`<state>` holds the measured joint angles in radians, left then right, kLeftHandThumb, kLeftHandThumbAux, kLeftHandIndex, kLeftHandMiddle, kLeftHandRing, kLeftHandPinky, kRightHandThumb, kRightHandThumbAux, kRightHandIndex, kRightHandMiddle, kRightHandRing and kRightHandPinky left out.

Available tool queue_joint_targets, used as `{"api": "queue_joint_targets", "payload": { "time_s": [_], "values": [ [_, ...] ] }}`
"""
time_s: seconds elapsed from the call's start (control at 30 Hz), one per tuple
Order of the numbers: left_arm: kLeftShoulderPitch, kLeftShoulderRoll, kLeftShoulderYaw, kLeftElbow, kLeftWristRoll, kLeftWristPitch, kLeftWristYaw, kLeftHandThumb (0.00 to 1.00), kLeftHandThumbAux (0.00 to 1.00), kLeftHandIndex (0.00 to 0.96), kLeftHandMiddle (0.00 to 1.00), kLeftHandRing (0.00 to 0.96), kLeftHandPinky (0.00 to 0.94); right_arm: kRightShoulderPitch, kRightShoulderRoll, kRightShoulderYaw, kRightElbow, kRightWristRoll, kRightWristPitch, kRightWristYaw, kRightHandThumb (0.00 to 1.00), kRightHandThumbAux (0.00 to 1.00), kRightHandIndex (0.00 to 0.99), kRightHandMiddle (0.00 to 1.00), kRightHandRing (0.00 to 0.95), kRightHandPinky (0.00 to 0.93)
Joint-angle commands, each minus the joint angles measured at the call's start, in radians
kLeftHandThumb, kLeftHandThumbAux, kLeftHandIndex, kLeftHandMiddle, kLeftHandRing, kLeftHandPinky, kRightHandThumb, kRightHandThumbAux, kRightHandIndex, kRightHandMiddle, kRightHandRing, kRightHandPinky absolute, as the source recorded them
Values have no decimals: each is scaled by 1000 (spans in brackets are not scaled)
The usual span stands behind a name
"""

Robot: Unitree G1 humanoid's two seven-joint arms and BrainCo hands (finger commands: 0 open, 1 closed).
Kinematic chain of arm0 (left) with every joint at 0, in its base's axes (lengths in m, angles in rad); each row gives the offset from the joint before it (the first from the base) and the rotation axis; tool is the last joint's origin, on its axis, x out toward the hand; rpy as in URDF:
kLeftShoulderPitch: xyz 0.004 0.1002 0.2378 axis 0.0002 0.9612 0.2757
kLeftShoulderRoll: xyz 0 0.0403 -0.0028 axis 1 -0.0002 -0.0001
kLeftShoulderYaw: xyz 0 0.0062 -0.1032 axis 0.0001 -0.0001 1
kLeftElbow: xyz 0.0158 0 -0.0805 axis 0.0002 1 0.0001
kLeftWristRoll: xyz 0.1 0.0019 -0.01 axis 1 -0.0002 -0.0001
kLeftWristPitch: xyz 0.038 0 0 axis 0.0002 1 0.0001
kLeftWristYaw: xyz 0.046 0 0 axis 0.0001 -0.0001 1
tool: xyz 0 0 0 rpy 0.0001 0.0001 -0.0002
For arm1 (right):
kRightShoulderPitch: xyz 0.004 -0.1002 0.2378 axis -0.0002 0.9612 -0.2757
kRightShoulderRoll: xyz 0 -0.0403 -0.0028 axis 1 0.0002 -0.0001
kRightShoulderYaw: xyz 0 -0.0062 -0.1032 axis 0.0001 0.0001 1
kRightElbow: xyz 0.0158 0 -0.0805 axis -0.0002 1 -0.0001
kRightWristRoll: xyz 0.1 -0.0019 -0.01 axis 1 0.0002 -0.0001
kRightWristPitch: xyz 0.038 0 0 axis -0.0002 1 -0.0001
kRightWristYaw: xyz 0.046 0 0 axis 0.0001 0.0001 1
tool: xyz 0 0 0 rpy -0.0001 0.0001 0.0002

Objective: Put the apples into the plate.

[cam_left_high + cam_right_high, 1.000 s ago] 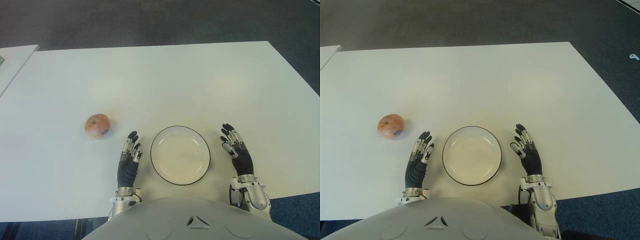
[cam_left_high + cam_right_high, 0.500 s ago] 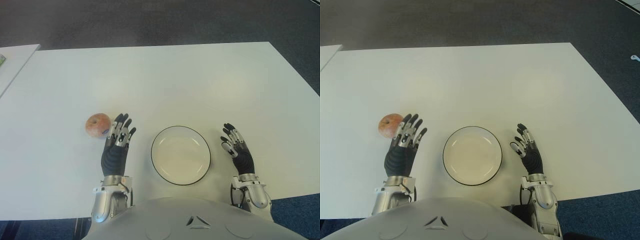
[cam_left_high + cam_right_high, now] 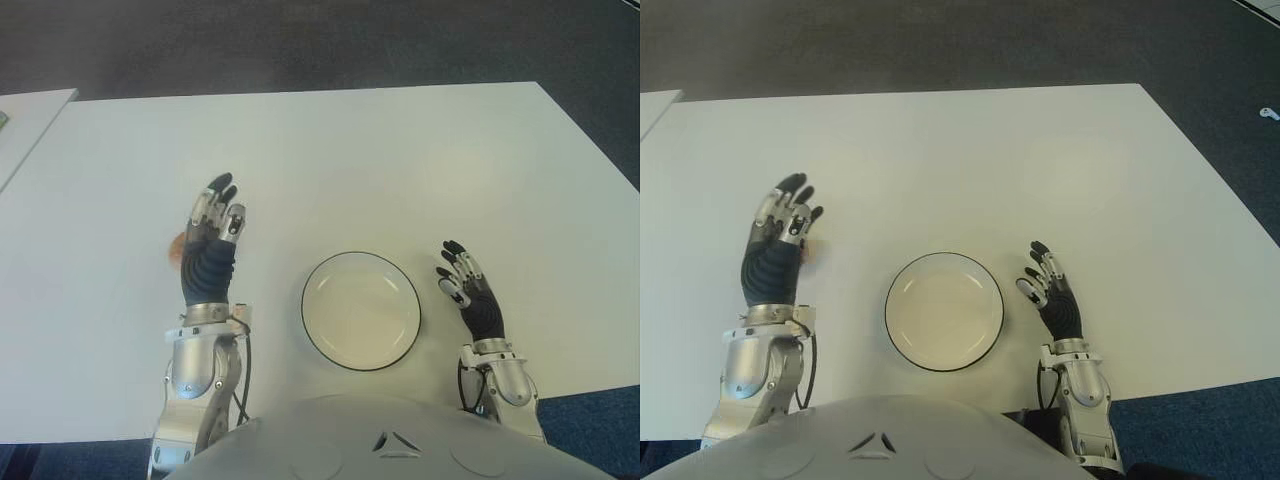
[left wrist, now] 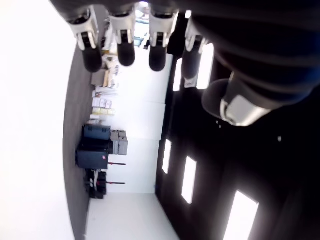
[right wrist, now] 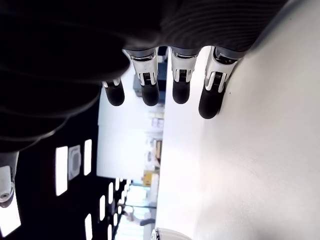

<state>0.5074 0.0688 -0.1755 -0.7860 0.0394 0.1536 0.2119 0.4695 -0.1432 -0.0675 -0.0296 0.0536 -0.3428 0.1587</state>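
On the white tabletop (image 3: 400, 150), the left hand (image 3: 209, 248) is raised over the reddish apple (image 3: 175, 250), fingers (image 4: 125, 50) stretched out and holding nothing; only a sliver of the fruit shows past the hand's left edge. To its right lies the round white plate with a dark rim (image 3: 361, 310), with nothing on it. Just right of the plate, the right hand (image 3: 468, 297) shows with its fingers (image 5: 180, 85) extended and holding nothing.
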Motion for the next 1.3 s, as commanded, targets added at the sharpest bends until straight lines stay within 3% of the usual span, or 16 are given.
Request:
{"api": "queue_joint_targets", "payload": {
  "time_s": [0.03, 0.2, 0.33, 0.53, 0.87, 1.3],
  "values": [
    [-79, 195, 19, 82, 437, -26, -2, 256, 486, 118, 72, 70, 98, 8, -8, 1, 52, -4, 26, 12, 94, 475, 0, 0, 0, 0],
    [-140, 355, 92, 217, 606, -111, 17, 296, 459, 92, 50, 43, 45, 5, -11, 2, 59, 7, 27, 22, 86, 492, 0, 0, 0, 0],
    [-181, 443, 107, 261, 737, -93, -6, 294, 422, 88, 35, 24, 48, 3, -12, 3, 63, 8, 27, 23, 80, 498, 0, 0, 0, 0],
    [-257, 529, 113, 355, 805, -85, -50, 290, 372, 101, 24, 13, 57, 3, -15, 3, 74, 8, 19, 24, 78, 500, 0, 0, 0, 0],
    [-290, 589, 108, 442, 866, -108, -109, 274, 319, 104, 5, 0, 30, -2, -20, -5, 98, 18, 10, 33, 91, 488, 0, 0, 0, 0],
    [-328, 646, 111, 599, 887, -188, -102, 264, 294, 69, 0, 0, 16, -4, -22, -17, 116, 21, 7, 29, 111, 486, 0, 0, 0, 0]
  ]
}}
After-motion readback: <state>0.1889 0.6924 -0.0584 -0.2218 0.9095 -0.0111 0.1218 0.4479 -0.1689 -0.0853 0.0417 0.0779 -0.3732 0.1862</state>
